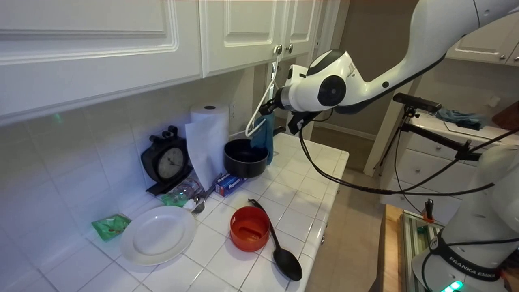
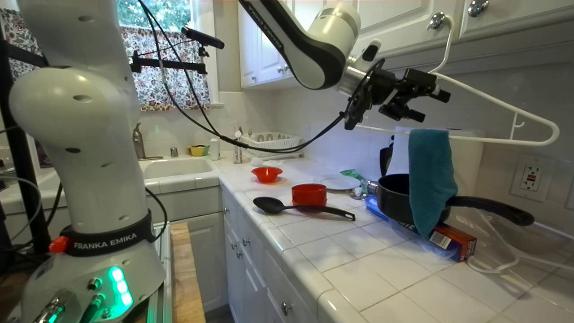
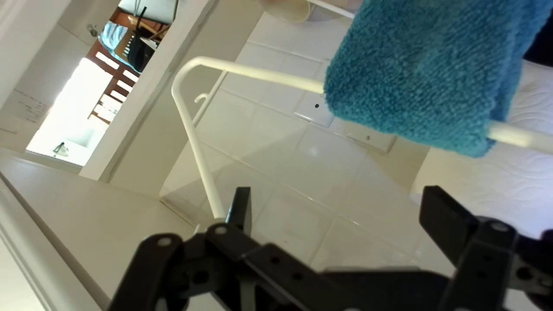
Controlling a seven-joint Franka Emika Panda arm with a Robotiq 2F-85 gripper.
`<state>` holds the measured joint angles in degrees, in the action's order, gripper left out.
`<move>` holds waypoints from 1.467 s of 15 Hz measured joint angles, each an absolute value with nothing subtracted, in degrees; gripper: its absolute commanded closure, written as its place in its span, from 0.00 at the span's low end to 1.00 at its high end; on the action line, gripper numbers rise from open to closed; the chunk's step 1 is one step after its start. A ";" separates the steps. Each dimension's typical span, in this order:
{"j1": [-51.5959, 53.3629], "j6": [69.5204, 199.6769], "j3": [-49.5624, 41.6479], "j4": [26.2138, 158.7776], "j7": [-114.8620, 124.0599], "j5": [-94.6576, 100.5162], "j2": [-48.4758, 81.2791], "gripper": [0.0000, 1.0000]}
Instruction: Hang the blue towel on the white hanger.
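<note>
Over the lower bar of the white, slim-barred hanger (image 3: 259, 74) rides the fluffy blue cloth towel (image 3: 419, 73), folded across it, one flap dropping well below and the edge of a further layer showing behind it in the wrist view. So the main part of the task looks done: the towel is on the hanger and, as I judge it, only the bar carries its weight. How evenly its two sides fall I cannot tell, since the far side is mostly hidden.

The hanger's own support is in place too, its hook caught on a round metal knob (image 2: 436, 20) of the white panelled cupboard (image 2: 394, 27) above. Beside the hanger's sloping arm is the black two-fingered claw (image 3: 339, 207), its fingers (image 3: 445, 220) spread wide with glossy white wall tiles (image 3: 289, 220) seen between them; it grips neither towel nor hanger. Whether a finger touches that sloping arm I cannot make out.

What is left, I judge, is for the claw to back away from the hanger without catching the arm and setting the towel sliding; a small tug to even out the towel would be an extra, not a need.

Below the hanger sits the round black saucepan (image 1: 245, 162) on the white-tiled table (image 1: 296, 182), the towel's lower end hanging right by its side, touching or not I cannot say. Farther out from the hanger are a round red tub (image 2: 308, 194) and a long black spoon (image 1: 286, 261), neither with any part in this job
</note>
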<state>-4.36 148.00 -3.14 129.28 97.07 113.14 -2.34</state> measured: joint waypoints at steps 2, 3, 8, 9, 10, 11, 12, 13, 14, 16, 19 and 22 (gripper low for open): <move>-4.36 149.35 -3.76 130.84 95.87 112.07 -3.24 0.00; -4.36 150.07 -4.12 131.62 94.80 111.03 -3.60 0.00; -5.01 157.30 -6.23 134.69 92.02 110.26 -5.17 0.00; -5.24 159.40 -6.77 135.05 91.70 110.68 -5.27 0.00; -5.51 161.37 -7.33 135.32 91.40 110.96 -5.27 0.00; -5.79 162.96 -7.80 135.62 91.00 111.28 -5.27 0.00; -6.01 164.09 -8.22 135.95 90.49 111.58 -5.27 0.00; -6.19 164.62 -8.56 136.36 89.78 111.87 -5.27 0.00; -6.40 164.81 -8.84 136.70 88.94 112.03 -5.15 0.00; -6.71 164.82 -9.37 136.97 87.57 112.31 -4.48 0.00; -6.76 164.83 -9.92 136.66 87.25 113.96 -2.65 0.00; -6.65 164.88 -9.92 134.94 87.25 114.63 0.31 0.00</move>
